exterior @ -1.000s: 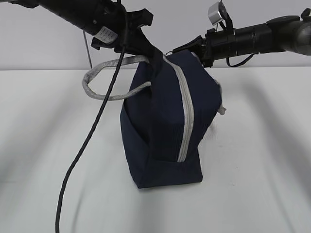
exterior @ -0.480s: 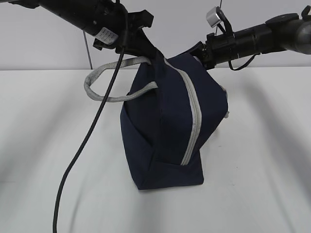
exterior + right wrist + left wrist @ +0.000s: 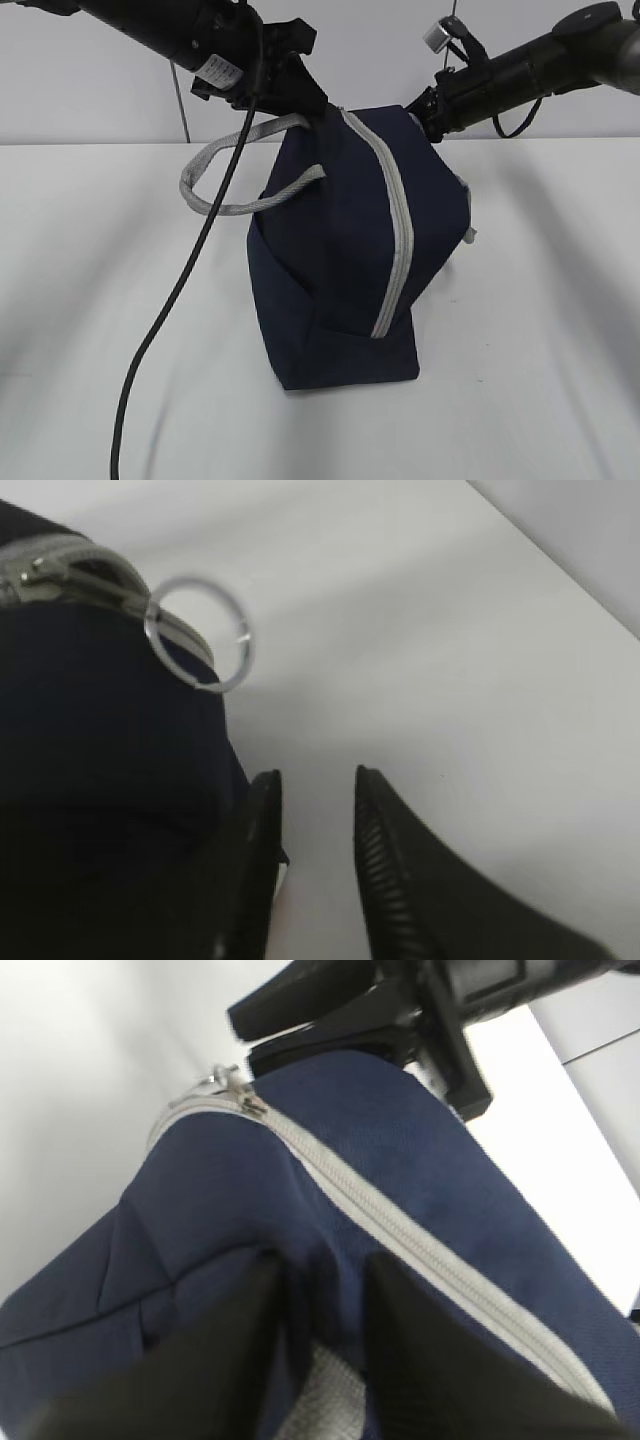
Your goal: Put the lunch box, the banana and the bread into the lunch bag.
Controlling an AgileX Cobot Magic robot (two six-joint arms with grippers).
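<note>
A black cable hung in a loose curve nearest the camera, dropping from the left arm toward the front edge of the white table. Behind it, in the middle of the table, the navy-blue fabric lunch bag stood on end, its base on the tabletop and its grey zipper strip running closed from the top down the facing side. A grey woven strap handle looped out to the bag's left, clear of the table.

At the bag's upper left corner the left gripper was opening its dark fingers, letting go of the navy fabric beside the zipper. At the upper right corner sat the right gripper; its black fingers stood slightly apart with bare table showing between them, one of them against the bag's dark side. The silver ring pull dangled free just above them at the zipper's end. A pale wall rose behind.
</note>
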